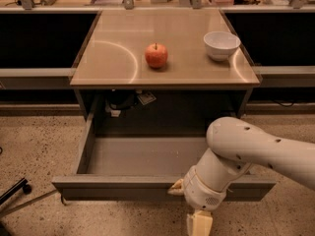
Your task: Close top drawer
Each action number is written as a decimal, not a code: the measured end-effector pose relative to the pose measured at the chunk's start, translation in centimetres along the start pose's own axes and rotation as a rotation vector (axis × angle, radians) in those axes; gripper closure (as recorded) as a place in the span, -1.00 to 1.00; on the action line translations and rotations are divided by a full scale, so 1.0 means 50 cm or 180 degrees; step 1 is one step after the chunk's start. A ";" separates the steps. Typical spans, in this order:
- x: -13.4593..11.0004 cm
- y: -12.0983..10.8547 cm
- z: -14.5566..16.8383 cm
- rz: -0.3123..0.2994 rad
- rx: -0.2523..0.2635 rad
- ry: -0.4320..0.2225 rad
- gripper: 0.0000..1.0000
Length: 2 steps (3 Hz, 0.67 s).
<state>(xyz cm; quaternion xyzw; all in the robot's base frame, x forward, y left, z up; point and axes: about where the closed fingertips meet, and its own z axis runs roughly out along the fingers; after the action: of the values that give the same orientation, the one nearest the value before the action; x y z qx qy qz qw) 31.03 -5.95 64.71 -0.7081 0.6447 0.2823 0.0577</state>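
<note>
Tan tabletop (187, 68) gleams, smooth and glossy, with curved glare near its left and right edges. The apple (156, 55) has a soft sheen on red skin; the white bowl (221, 44) by the right edge looks glazed. Below the front edge, the top drawer (123, 188) is matt grey metal. The arm (256, 149) is smooth pale plastic, and the gripper (199, 222), cream and matt, sits against the drawer front, right of centre. The floor (34, 146) is speckled stone

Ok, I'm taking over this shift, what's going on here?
A one-armed robot is working at the top drawer, which stands pulled far out under the table. Its gripper sits low at the drawer's front panel, so closing is not yet done. An apple and a white bowl rest on that table.
</note>
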 end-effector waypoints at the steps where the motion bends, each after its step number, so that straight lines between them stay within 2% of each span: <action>1: 0.024 -0.029 -0.013 0.0065 0.0047 -0.0001 -1.00; 2: 0.087 -0.069 -0.046 0.0225 0.0127 -0.0210 -1.00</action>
<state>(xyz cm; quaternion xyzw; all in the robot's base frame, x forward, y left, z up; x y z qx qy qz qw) 35.07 -10.23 63.59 -0.6739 0.6725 0.2944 0.0830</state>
